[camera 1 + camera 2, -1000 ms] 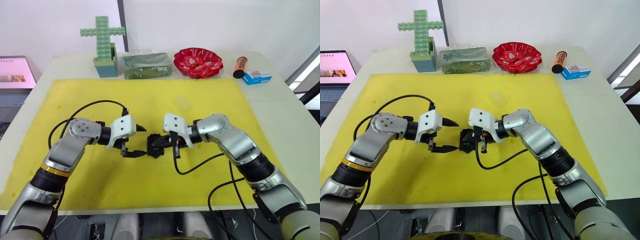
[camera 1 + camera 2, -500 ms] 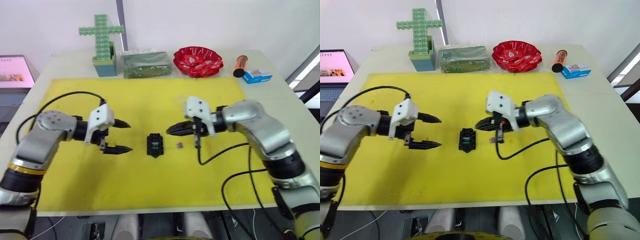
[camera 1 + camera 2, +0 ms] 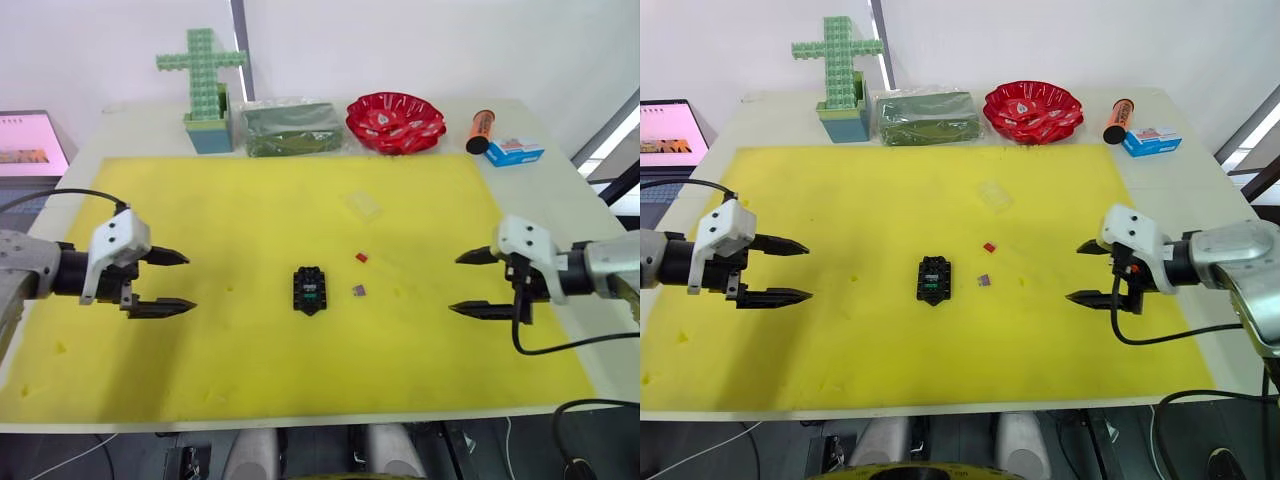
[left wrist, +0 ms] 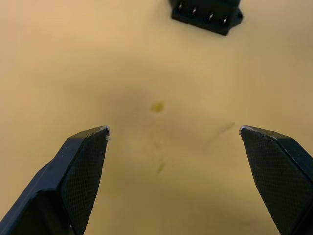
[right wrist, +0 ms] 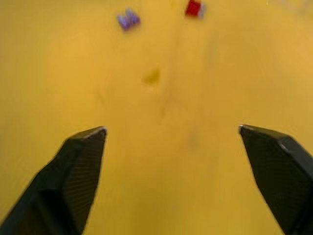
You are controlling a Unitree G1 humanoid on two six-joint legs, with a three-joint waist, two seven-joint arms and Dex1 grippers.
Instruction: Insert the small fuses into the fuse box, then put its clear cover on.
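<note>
Count on the tabletop [image 3: 570, 215]: one yellow mat [image 3: 250, 210]. One black fuse box [image 3: 310, 288], with a green fuse visible in it. Two loose fuses on the mat: one red fuse [image 3: 362, 257], one purple-grey fuse [image 3: 358, 290]. One clear cover [image 3: 362, 205]. Along the far edge: one green block cross [image 3: 204, 70], one dark green packet [image 3: 293, 129], one red dish [image 3: 396, 123], one orange cylinder [image 3: 480, 132], one small blue-and-white box [image 3: 514, 153]. One laptop [image 3: 33, 145] at far left.

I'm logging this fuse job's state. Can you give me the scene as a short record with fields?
fuse box: mid-mat, a green fuse seated
loose fuses: red fuse, purple-grey fuse, to the box's right
clear cover: on the yellow mat, apart from box
left gripper: open, empty
right gripper: open, empty
</note>
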